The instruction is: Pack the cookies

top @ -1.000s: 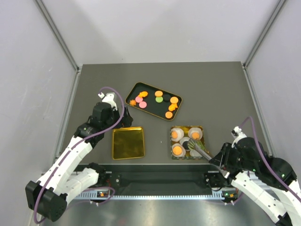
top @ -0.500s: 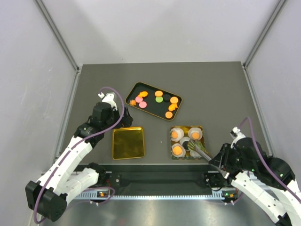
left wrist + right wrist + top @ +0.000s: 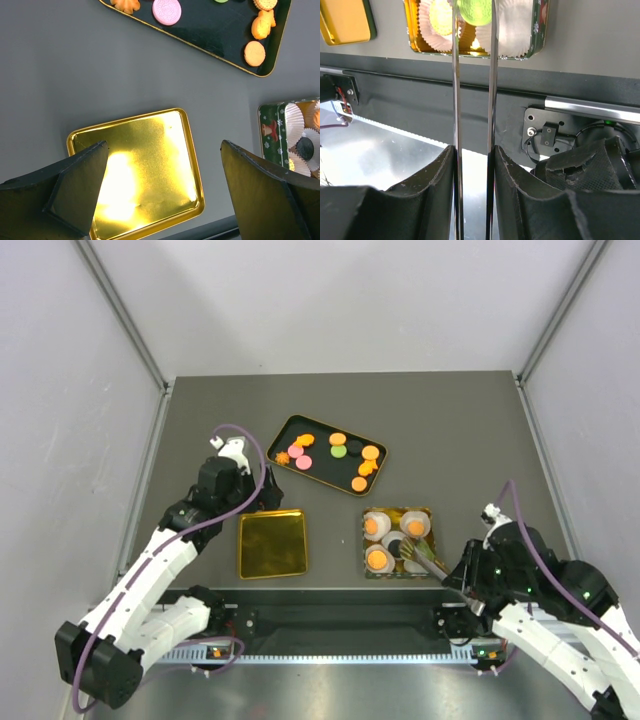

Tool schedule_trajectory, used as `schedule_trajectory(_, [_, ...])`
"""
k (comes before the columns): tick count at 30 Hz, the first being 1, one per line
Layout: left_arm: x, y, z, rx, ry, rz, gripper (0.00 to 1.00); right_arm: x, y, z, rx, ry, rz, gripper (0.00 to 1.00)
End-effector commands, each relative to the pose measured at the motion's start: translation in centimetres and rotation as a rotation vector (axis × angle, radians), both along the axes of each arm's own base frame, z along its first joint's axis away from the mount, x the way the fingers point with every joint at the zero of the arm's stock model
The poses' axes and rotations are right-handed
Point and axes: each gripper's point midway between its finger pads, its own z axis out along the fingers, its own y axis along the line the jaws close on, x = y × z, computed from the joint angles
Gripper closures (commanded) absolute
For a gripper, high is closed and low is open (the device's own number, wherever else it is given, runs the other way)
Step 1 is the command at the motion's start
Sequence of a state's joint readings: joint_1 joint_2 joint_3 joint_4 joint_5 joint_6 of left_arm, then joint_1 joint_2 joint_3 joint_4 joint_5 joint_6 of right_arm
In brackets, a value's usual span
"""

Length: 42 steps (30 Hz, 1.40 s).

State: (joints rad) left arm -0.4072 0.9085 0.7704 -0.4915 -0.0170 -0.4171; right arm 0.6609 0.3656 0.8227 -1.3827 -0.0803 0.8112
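Several orange, pink, green and black cookies [image 3: 337, 439] lie on a black tray [image 3: 325, 469] at the table's middle, also in the left wrist view [image 3: 166, 10]. A green tin [image 3: 366, 540] holds white paper cups, some with orange cookies [image 3: 377, 559]. My right gripper [image 3: 462, 580] is shut on metal tongs [image 3: 491, 75]. The tong tips pinch a green cookie [image 3: 475, 10] over the tin's cups [image 3: 512, 25]. My left gripper [image 3: 164, 145] is open and empty above a gold lid [image 3: 140, 165].
The gold lid [image 3: 272, 543] lies left of the tin, near the front edge. The tin's rim [image 3: 540, 25] sits close to the table's front rail [image 3: 580, 105]. Grey walls stand on both sides.
My right arm has shifted a little to the left, with the tongs still over the tin. The left arm has not moved.
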Motion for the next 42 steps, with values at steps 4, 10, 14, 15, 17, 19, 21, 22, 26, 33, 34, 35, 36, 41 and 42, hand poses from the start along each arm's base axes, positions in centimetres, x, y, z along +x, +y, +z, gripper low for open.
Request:
schedule_trajectory(4, [0.7, -2.0, 1.1, -0.062, -0.028, -0.084, 0.01, -1.4, -1.5, 0.9, -0.064, 0.032, 0.021, 0.72])
schedule_trajectory(10, [0.5, -4.3, 1.0, -0.135, 0.002, -0.179, 0.01, -1.5, -1.4, 1.3, -0.053, 0.031, 0.026, 0.71])
schedule_trajectory(14, [0.6, -7.7, 0.8, -0.223, 0.045, -0.23, 0.01, -1.5, -1.4, 1.1, -0.057, 0.034, 0.027, 0.71])
schedule_trajectory(15, [0.5, -8.4, 1.2, -0.23, 0.032, -0.242, 0.02, -1.5, -1.4, 1.1, -0.056, 0.032, 0.029, 0.71])
schedule_trajectory(17, [0.7, -10.8, 1.1, -0.221, 0.024, -0.265, 0.02, -1.5, -1.4, 1.3, -0.056, 0.027, 0.03, 0.71])
schedule_trajectory(19, [0.9, -13.3, 0.7, -0.211, 0.031, -0.294, 0.02, -1.4, -1.4, 1.3, -0.06, 0.027, 0.032, 0.71])
schedule_trajectory(21, [1.3, -14.8, 0.3, -0.21, 0.033, -0.303, 0.05, -1.3, -1.4, 1.3, -0.065, 0.029, 0.031, 0.71])
schedule_trajectory(22, [1.3, -16.0, -0.6, -0.2, 0.054, -0.32, 0.07, -1.3, -1.4, 1.4, -0.066, 0.027, 0.034, 0.7])
schedule_trajectory(26, [2.1, -18.6, -2.1, -0.152, 0.05, -0.338, 0.09, -1.1, -1.5, 1.4, -0.08, 0.028, 0.034, 0.7])
schedule_trajectory(33, [2.9, -21.8, -4.8, -0.125, 0.078, -0.403, 0.1, -1.0, -1.5, 1.4, -0.092, 0.028, 0.037, 0.69])
schedule_trajectory(34, [3.0, -22.1, -5.0, -0.12, 0.08, -0.408, 0.11, -0.9, -1.5, 1.5, -0.091, 0.027, 0.036, 0.69])
schedule_trajectory(35, [3.0, -22.3, -5.6, -0.11, 0.09, -0.41, 0.12, -0.9, -1.5, 1.5, -0.092, 0.028, 0.035, 0.69])
schedule_trajectory(36, [3.0, -22.7, -5.7, -0.109, 0.089, -0.418, 0.12, -0.9, -1.5, 1.5, -0.091, 0.027, 0.035, 0.69])
schedule_trajectory(41, [3.1, -23.3, -7.8, -0.084, 0.124, -0.438, 0.17, -0.9, -1.5, 1.4, -0.092, 0.028, 0.032, 0.69])
schedule_trajectory(42, [3.2, -23.5, -7.8, -0.086, 0.124, -0.44, 0.18, -0.9, -1.5, 1.4, -0.093, 0.03, 0.032, 0.69])
